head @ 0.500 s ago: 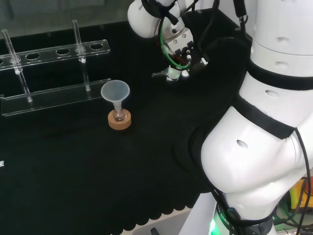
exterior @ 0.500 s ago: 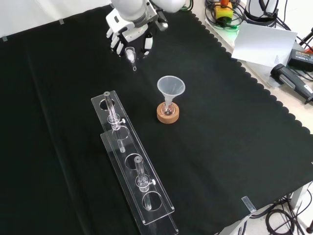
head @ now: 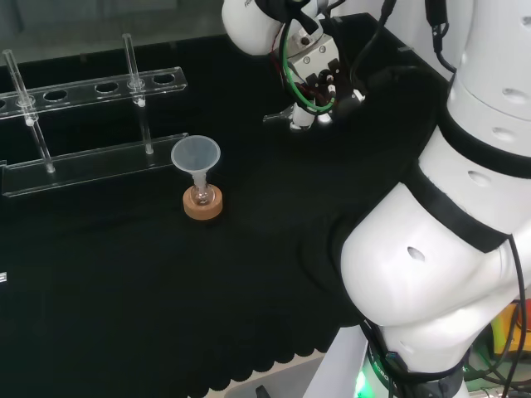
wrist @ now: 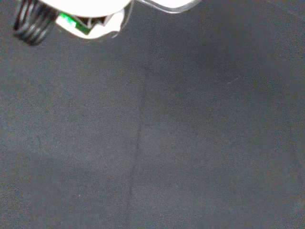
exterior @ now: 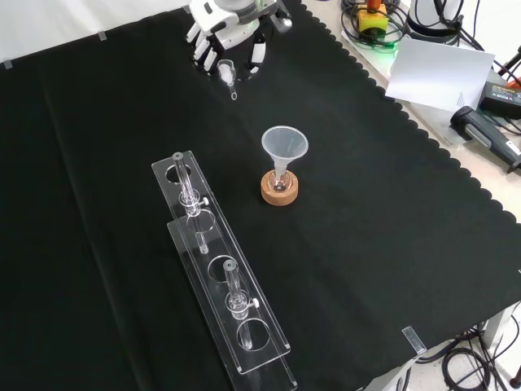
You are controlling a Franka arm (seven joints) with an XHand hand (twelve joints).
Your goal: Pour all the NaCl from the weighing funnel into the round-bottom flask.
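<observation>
Overhead, robot hand (exterior: 221, 41) pinching weighing funnel (exterior: 227, 76), contents unclear, funnel-topped flask (exterior: 280, 181) well apart

Bare cloth (exterior: 391, 244) right of funnel (exterior: 284, 145) (front view); rack (exterior: 220, 277) blocks left.

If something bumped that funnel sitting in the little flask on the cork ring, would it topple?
Probably. The funnel is wide above a thin stem, so it looks top-heavy. The flask under it is small and merely rests in the cork ring, so a push could tip both.

A small clear weighing funnel (exterior: 227, 75) hangs at the front view's top, stem down; the round-bottom flask (exterior: 278, 184) sits mid-frame on a cork ring (exterior: 279, 193).
</observation>
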